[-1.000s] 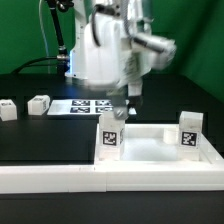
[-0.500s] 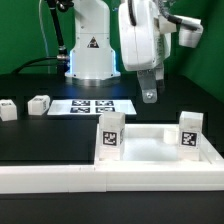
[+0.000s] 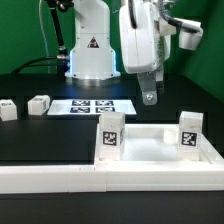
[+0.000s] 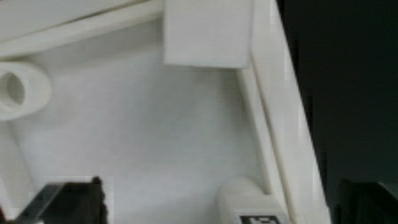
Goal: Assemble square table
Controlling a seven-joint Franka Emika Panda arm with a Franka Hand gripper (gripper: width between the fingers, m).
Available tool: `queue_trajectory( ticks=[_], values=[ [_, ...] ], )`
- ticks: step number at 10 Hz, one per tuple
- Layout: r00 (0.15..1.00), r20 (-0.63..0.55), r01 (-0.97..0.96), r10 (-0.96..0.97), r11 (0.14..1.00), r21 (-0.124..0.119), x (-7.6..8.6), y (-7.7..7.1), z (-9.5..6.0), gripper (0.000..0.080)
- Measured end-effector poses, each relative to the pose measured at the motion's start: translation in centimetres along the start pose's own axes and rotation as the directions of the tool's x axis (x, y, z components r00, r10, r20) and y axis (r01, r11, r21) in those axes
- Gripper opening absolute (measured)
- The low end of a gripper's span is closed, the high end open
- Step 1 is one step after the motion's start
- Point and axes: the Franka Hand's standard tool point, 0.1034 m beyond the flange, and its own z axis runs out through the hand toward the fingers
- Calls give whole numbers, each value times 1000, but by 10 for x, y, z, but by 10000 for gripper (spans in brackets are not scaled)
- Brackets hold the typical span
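Observation:
The white square table top (image 3: 150, 150) lies at the exterior view's right, against the L-shaped wall (image 3: 60, 178). Two tagged legs stand upright in its corners, one nearer the middle (image 3: 110, 135) and one at the right (image 3: 190, 131). Two loose legs (image 3: 40, 103) (image 3: 8, 110) lie at the far left. My gripper (image 3: 148, 95) hangs above the top's back edge, open and empty. The wrist view shows the top's inside (image 4: 143, 130), a corner socket (image 4: 18, 88), a leg (image 4: 205, 35) and a tagged leg (image 4: 258, 205) between my spread fingers (image 4: 71, 200).
The marker board (image 3: 95, 105) lies flat on the black table behind the top. The robot's base (image 3: 90, 50) stands at the back. The long L-shaped wall runs along the front edge.
Over the last second my gripper swung toward the exterior view's right and rose a little; in the last half second it has held still.

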Motion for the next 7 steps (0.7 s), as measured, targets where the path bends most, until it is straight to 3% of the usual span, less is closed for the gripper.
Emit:
queue_trajectory(
  ticks=[1, 2, 4, 7],
  values=[
    [997, -13, 75, -75, 997, 0, 9, 29, 9, 649],
    [992, -16, 123, -124, 992, -30, 17, 46, 13, 649],
    [985, -22, 171, -173, 982, -84, 33, 61, 19, 649],
    [985, -21, 170, -173, 982, -82, 32, 60, 19, 649]
  ],
)
